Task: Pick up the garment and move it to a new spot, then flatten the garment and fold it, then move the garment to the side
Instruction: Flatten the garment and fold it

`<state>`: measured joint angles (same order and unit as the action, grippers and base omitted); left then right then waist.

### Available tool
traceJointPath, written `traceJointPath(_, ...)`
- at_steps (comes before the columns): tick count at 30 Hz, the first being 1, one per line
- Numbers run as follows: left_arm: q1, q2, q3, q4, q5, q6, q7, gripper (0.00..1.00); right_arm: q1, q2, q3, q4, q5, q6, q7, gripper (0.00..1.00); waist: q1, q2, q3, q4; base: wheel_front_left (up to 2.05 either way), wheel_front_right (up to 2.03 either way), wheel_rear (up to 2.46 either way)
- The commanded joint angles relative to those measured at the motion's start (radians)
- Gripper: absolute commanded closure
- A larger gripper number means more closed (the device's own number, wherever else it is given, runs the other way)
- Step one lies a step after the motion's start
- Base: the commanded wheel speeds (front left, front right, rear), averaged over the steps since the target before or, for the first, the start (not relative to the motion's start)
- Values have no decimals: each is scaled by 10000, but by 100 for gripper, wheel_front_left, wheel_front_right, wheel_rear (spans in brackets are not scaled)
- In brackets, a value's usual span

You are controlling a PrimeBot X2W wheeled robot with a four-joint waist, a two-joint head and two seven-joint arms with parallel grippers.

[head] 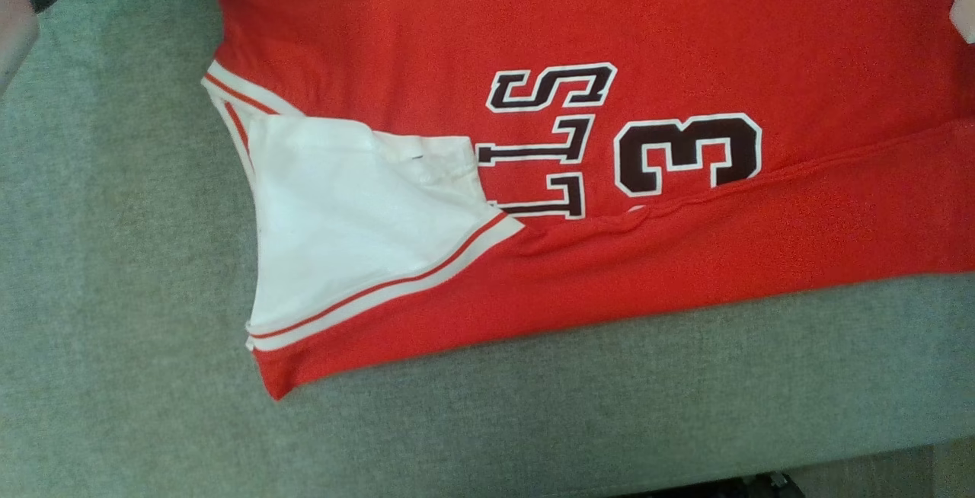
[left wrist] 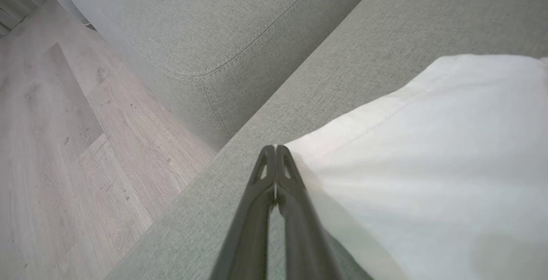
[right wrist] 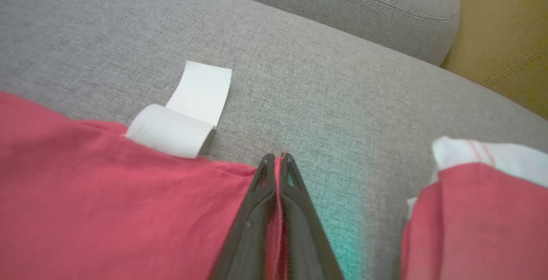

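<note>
The jersey [head: 685,26] is matt red and white cloth. The sofa [head: 114,292] is coarse grey woven fabric. The floor [left wrist: 64,121] looks like pale matt wood. The fingers [right wrist: 252,228] are dark matt plastic.

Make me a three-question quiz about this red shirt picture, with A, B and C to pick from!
1. Where does the jersey lie?
A) on the wood floor
B) on the grey sofa cushion
C) on a table

2. What colour is most of the jersey?
A) blue
B) green
C) red

3. What are the right fingers doing?
A) standing wide open
B) pinching red cloth
C) holding a cup

Answers:
1 B, grey sofa fabric shows beside and below it.
2 C, its cloth is red nearly all over.
3 B, red cloth sits between the closed fingers.
</note>
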<state>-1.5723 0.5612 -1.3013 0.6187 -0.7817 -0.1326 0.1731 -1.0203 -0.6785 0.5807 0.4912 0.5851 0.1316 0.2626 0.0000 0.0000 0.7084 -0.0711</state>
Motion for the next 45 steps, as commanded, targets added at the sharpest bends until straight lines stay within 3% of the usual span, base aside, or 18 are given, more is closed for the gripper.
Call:
traceJointPath(1, -570, 337, 321, -18, -36, 19, -88, 100, 288, -431, 229, -67, 214, -9, 95, 100, 0, 0, -22, 20, 0, 0, 0)
traceJointPath(7, -657, 363, 313, 189, 173, 50, -660, 100, -135, -701, 413, -105, 527, -9, -610, 100, 0, 0, -117, 95, 0, 0, 0)
traceJointPath(14, -899, 285, 530, 440, 595, 437, -2113, 100, -460, -791, -31, 122, 953, -9, -1798, 100, 0, 0, -368, 255, 0, 0, 0)
traceJointPath(16, -861, 251, 750, 364, 523, 455, -2899, 100, -308, -893, -285, 230, 1191, -9, -2231, 100, 0, 0, -573, 397, 0, 0, 0)
traceJointPath(23, 226, 642, 899, -447, 239, 686, -3847, 100, 994, -1001, -687, 100, 1956, -9, -3117, 100, 0, 0, -1115, 760, 0, 0, 0)
traceJointPath(31, 1725, 1555, 958, -2468, 266, 1572, -4216, 100, 2443, -1225, -1142, -216, 2320, -9, -3803, 100, 0, 0, -1592, 1050, 0, 0, 0)
traceJointPath(39, 3725, 2773, 739, -5133, 459, 2931, -4288, 100, 3854, -1476, -1712, -726, 2103, -9, -4282, 100, 0, 0, -1815, 1236, 0, 0, 0)
traceJointPath(45, 5044, 3271, 632, -6522, 592, 4012, -4317, 100, 4759, -1390, -2323, -942, 1606, -9, -4562, 100, 0, 0, -1952, 1310, 0, 0, 0)
